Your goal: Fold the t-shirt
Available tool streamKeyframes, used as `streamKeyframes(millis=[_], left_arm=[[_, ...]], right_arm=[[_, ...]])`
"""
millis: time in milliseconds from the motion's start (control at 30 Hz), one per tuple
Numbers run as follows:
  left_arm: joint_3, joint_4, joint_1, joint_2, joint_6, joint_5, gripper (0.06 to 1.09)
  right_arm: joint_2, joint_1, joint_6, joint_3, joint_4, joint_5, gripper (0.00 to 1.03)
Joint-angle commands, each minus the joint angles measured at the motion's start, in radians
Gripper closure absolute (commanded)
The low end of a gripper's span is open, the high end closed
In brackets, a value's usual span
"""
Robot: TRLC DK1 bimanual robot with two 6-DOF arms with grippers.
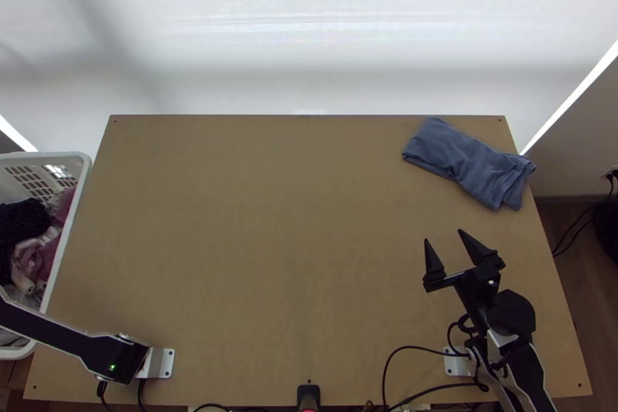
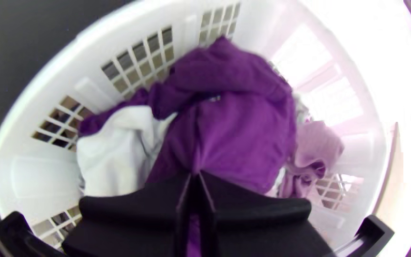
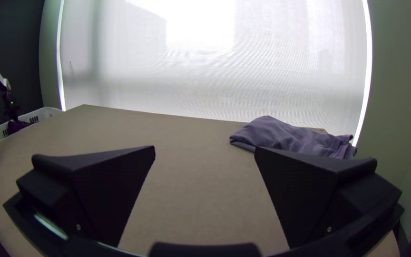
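Note:
In the left wrist view, my left gripper [image 2: 195, 175] is shut on a purple garment [image 2: 248, 133], with creases running out from the fingertips. The cloth is bunched within the basket's outline, and part of it rises above the rim in the right wrist view. My right gripper [image 1: 443, 236] stands open and empty over the table's right part; in its own view the right gripper [image 3: 204, 148] has its fingers wide apart. Beyond it, a blue-grey cloth [image 1: 471, 165] lies folded into a long bundle at the table's far right corner, one end over the edge.
A white basket [image 1: 57, 188] stands along the table's left edge, with white cloth [image 2: 120, 147] and pink cloth [image 2: 312, 143] inside. The wooden table [image 1: 270, 234] has bare surface across its middle. Black cables [image 1: 386, 362] lie at the near edge between the arm bases.

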Motion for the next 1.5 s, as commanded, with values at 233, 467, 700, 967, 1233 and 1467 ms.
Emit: streamKeyframes(millis=[233,467,700,967,1233,1467], left_arm=[[0.014,0.007,-0.060,-0.424,-0.130,0.154,1.05],[0.008,0.001,-0.152,-0.619,-0.170,0.169,1.05],[0.006,-0.078,-0.324,-0.789,-0.196,0.176,1.05],[-0.104,-0.179,-0.668,-0.960,-0.236,0.159,1.05],[-0.453,-0.173,-1.261,-1.156,-0.303,0.010,1.05],[-0.861,0.070,-1.727,-1.240,-0.389,-0.228,1.05]], right_arm=[[-0.002,0.011,0.004,-0.010,0.014,0.007,0.04],[-0.004,0.011,0.004,-0.010,0.014,0.007,0.04],[-0.004,0.011,0.004,-0.010,0.014,0.007,0.04],[-0.004,0.011,0.004,-0.010,0.014,0.007,0.04],[-0.004,0.011,0.004,-0.010,0.014,0.007,0.04],[-0.004,0.011,0.004,-0.010,0.014,0.007,0.04]])
